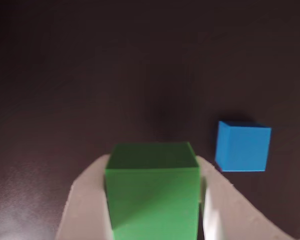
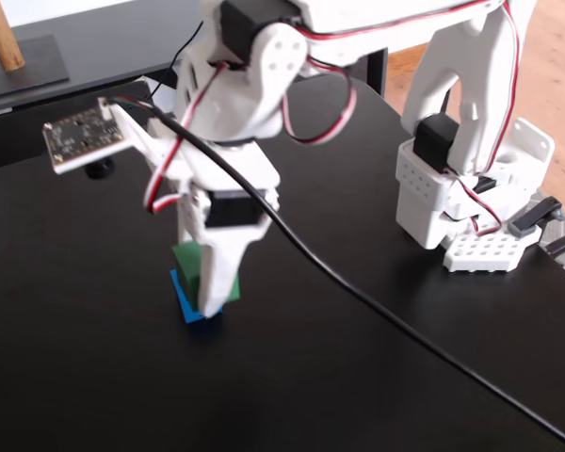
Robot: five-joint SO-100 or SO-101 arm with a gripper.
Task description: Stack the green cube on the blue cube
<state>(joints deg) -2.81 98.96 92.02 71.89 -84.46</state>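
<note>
My gripper [image 1: 152, 167] is shut on the green cube [image 1: 152, 200], with one white finger on each side of it. In the wrist view the blue cube [image 1: 243, 146] sits on the black table to the right of the green cube, apart from it. In the fixed view the gripper [image 2: 205, 292] points down with the green cube [image 2: 188, 263] between its fingers. The blue cube [image 2: 182, 298] shows just below and in front of it, partly hidden by a finger. The green cube seems held slightly above the table.
The arm's white base [image 2: 471, 188] stands at the right on the black table [image 2: 358, 377]. A black cable [image 2: 377, 311] runs from the wrist across the table to the lower right. A small circuit board [image 2: 83, 135] juts out left of the wrist.
</note>
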